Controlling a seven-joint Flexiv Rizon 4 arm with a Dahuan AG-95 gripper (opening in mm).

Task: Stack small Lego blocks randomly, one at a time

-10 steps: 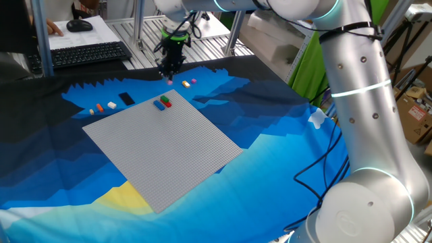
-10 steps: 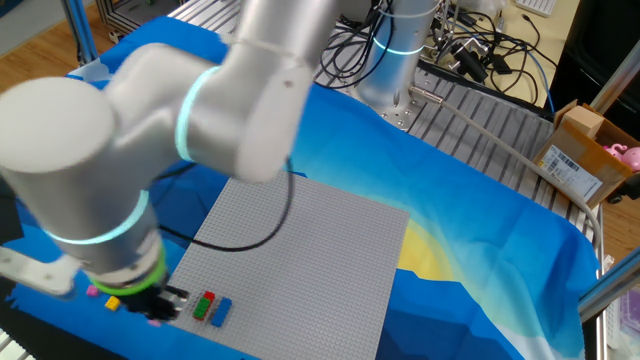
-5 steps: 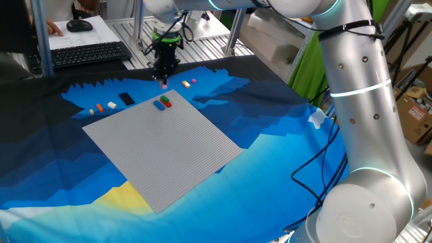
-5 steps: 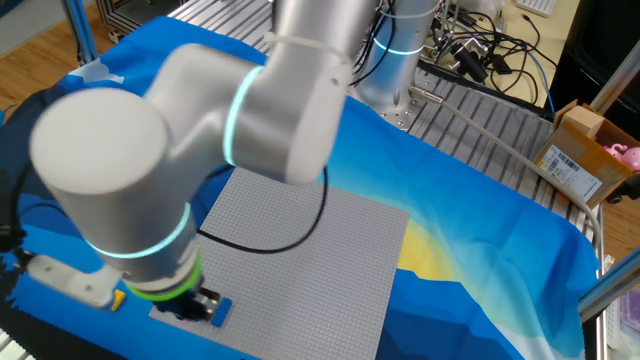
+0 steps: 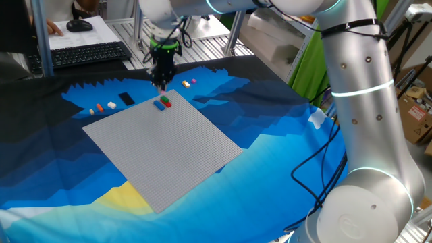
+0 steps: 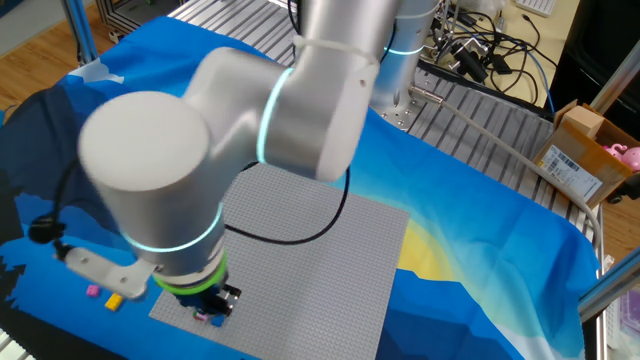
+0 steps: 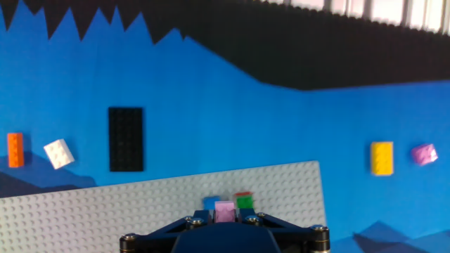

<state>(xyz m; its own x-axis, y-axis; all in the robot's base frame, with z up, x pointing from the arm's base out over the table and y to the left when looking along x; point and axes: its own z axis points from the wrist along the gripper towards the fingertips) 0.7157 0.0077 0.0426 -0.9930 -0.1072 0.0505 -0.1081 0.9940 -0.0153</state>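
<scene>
My gripper (image 5: 162,86) is shut on a small pink Lego block (image 7: 225,211), seen between the jaws in the hand view. It hangs just above the far corner of the grey baseplate (image 5: 162,148). Below it on that corner sit a blue block (image 7: 212,203), a green block (image 7: 245,202) and a red one (image 5: 168,104) close together. In the other fixed view the arm hides these blocks, and the gripper (image 6: 210,314) shows at the baseplate (image 6: 320,250) corner. Loose on the cloth lie a yellow block (image 7: 382,157) and a purple-pink block (image 7: 424,154).
A black flat plate (image 7: 126,138), a white block (image 7: 59,153) and an orange block (image 7: 15,150) lie on the blue cloth left of the baseplate corner. A keyboard (image 5: 88,54) and mouse (image 5: 79,25) sit behind the table.
The gripper has carried the pink block from over the cloth near the loose yellow and pink blocks to above the baseplate corner, over the three blocks there.
</scene>
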